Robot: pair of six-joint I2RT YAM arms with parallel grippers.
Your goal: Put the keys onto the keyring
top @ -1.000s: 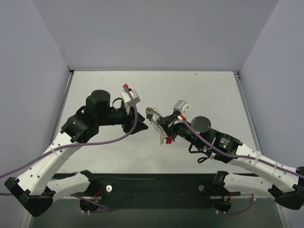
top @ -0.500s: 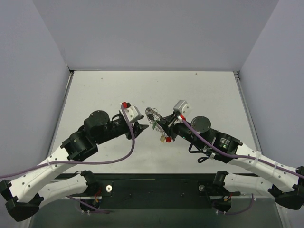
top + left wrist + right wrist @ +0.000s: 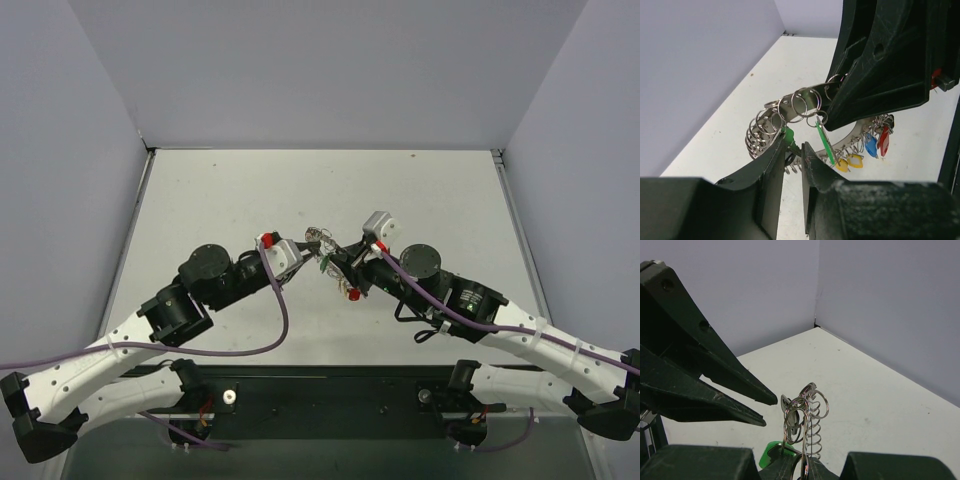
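The keyring (image 3: 320, 241) hangs above the table's middle, and my right gripper (image 3: 336, 262) is shut on its grey band (image 3: 812, 101). Small wire rings and a coil (image 3: 812, 436) stand up from the right gripper (image 3: 805, 468). Under the band dangle the keys: yellow (image 3: 856, 160), blue (image 3: 870, 145), red (image 3: 884, 140) and an edge-on green one (image 3: 825, 142); they show as a red-yellow cluster (image 3: 350, 292). My left gripper (image 3: 303, 255) meets the ring from the left. Its jaws stand narrowly apart (image 3: 794, 141) with a green key head (image 3: 788, 136) at their tips. A pinch cannot be made out.
White tabletop (image 3: 420, 190) lies under both arms, enclosed by grey walls on three sides. A black rail (image 3: 330, 390) with the arm bases runs along the near edge. A purple cable (image 3: 285, 310) loops off the left wrist.
My left gripper has swung in and moved right up to the keyring, and its jaws have narrowed. The right arm and the ring have stayed nearly still.
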